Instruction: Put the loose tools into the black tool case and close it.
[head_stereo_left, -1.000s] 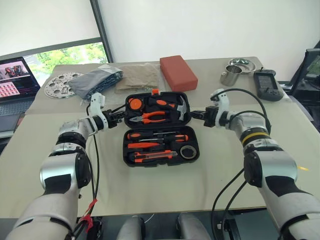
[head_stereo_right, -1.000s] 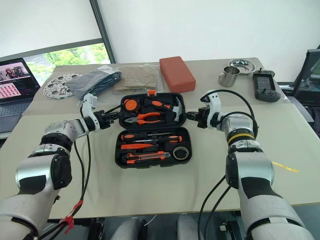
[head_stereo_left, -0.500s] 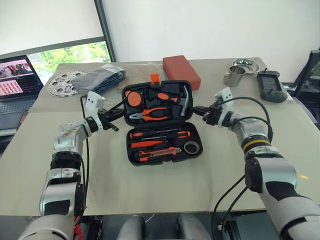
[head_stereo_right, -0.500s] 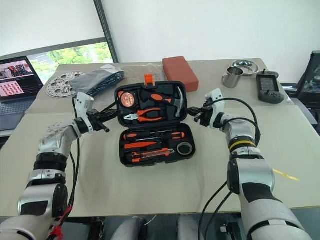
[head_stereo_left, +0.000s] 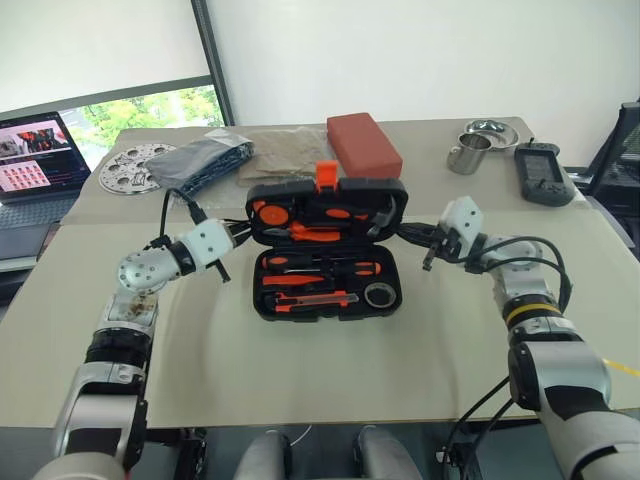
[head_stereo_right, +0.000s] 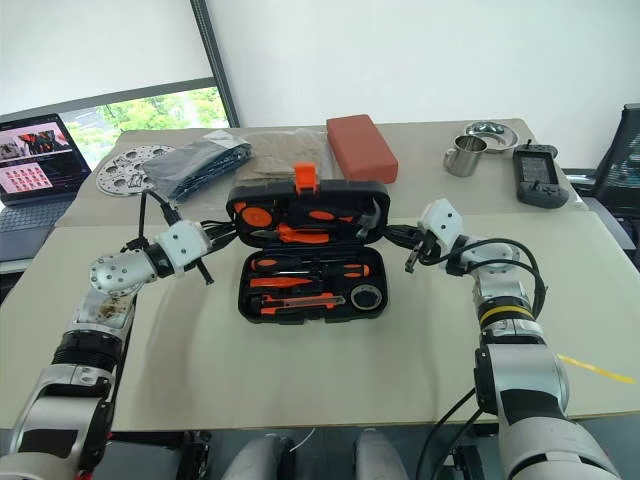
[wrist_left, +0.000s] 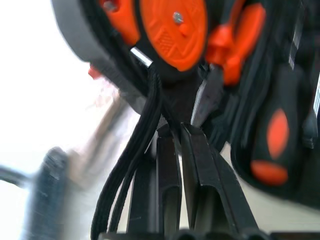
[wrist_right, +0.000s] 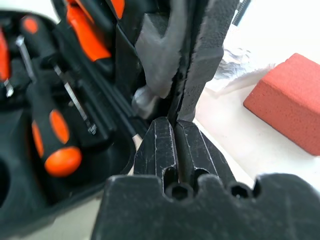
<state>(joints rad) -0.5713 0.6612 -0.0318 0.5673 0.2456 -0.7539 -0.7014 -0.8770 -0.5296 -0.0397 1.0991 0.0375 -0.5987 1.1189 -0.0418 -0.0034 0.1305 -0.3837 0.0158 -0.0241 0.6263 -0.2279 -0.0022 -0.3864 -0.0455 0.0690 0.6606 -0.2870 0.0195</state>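
Looking at this, everything is arranged around the black tool case (head_stereo_left: 327, 250), so I'll place things off that. It sits mid-bench (head_stereo_left: 300, 370), bottom half flat, and nearest us in that half are the utility knife (head_stereo_left: 312, 298), the slim orange tool (head_stereo_left: 290, 281), the two screwdrivers (head_stereo_left: 330, 267) and the grey roll (head_stereo_left: 378, 294), all already in their moulded slots. So my read is the packing part is finished and only the closing is left.

That explains the arms. The lid (head_stereo_left: 328, 205) stands roughly halfway up on its hinge, orange latch (head_stereo_left: 326, 176) at the top, with a claw at each side edge. The right claw (head_stereo_right: 408, 243) is pinched tight on the lid's right rim, which the wrist view shows wedged between its fingers. The left claw (head_stereo_left: 232, 240) sits against the lid's left edge with fingers nearly together; can't tell if it really grips the rim.

Beyond the case sit the red block (head_stereo_left: 364, 144), the steel mug (head_stereo_left: 464, 154) and the handheld device (head_stereo_left: 540, 168), not part of this job.
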